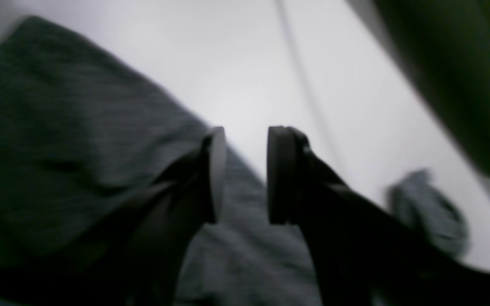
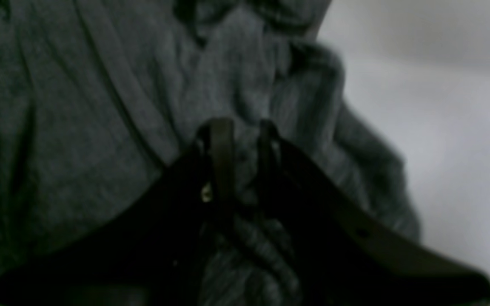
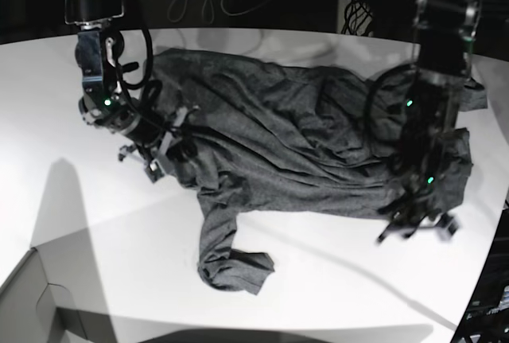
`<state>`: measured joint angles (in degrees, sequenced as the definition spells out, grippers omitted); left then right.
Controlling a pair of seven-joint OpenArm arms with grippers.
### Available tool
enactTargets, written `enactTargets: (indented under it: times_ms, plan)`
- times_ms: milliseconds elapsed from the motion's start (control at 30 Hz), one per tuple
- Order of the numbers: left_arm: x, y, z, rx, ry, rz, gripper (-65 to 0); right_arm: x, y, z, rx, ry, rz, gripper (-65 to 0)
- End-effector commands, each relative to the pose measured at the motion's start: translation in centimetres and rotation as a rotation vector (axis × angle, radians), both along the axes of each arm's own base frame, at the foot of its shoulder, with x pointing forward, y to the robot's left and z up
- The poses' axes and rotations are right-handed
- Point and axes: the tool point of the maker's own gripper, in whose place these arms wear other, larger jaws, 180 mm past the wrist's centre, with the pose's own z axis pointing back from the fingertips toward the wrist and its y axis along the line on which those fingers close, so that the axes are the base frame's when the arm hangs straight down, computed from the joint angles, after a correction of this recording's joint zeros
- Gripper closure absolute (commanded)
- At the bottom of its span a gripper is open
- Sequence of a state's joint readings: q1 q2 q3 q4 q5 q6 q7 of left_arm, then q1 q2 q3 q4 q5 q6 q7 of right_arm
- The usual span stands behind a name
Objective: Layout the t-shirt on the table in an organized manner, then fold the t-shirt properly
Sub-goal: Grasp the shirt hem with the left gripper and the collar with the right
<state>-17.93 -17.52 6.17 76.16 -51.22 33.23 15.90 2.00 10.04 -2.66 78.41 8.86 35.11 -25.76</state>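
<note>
Step in hand looks like layout, not folding yet: shirt (image 3: 278,144) lies crumpled across mid table (image 3: 48,96), body bunched, one sleeve twisted out toward the near edge. Right gripper (image 2: 243,127) is at shirt's left end, jaws part-open, empty, above the cloth. Left gripper (image 1: 245,174) is at shirt's right-near corner, jaws part-open, empty, just over the hem. Next prob: left swings across to the twisted sleeve. Grey box corner (image 3: 32,295) sits well off shirt's near-left; nothing blocks except shirt's own folds.
</note>
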Motion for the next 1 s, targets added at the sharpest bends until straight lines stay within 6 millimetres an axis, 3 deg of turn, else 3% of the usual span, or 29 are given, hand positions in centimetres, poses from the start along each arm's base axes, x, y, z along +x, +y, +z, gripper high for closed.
enactTargets:
  times_ms: [0,100,300,400,500,700,833,967]
  plan:
    - [1.8,0.1,2.5,0.008,-0.065,0.011,-16.9,0.3,-0.1,0.9,0.017,-0.032,-0.003,-11.5]
    - [3.7,-2.0,2.4,-0.042,-0.057,0.006,-17.0,-0.5,-0.8,1.3,-0.006,-0.046,0.004,-11.5]
    - [8.1,-10.0,2.5,-0.159,-0.044,-0.110,-17.1,-1.0,-0.7,3.9,-0.028,-0.119,0.030,-11.5]
    - [9.7,-12.5,2.2,-0.104,-0.004,-0.180,-17.1,-1.6,-1.3,4.3,-0.060,-0.123,0.041,-11.5]
    - [11.0,-15.4,2.5,-0.079,0.007,-0.203,-17.1,-1.9,-3.3,4.4,-0.089,-0.112,-0.008,-11.5]
    - [12.5,-20.0,2.7,0.081,-0.041,-0.311,-17.2,-2.3,-4.4,5.6,-0.114,-0.131,-0.033,-11.5]
    - [12.0,-24.3,2.2,0.122,-0.109,-0.463,-17.2,-2.9,-4.0,6.1,-0.115,-0.145,-0.023,-11.5]
    - [11.7,-25.8,2.2,0.136,-0.154,-0.544,-17.2,-3.2,-3.9,6.3,-0.116,-0.148,-0.020,-11.5]
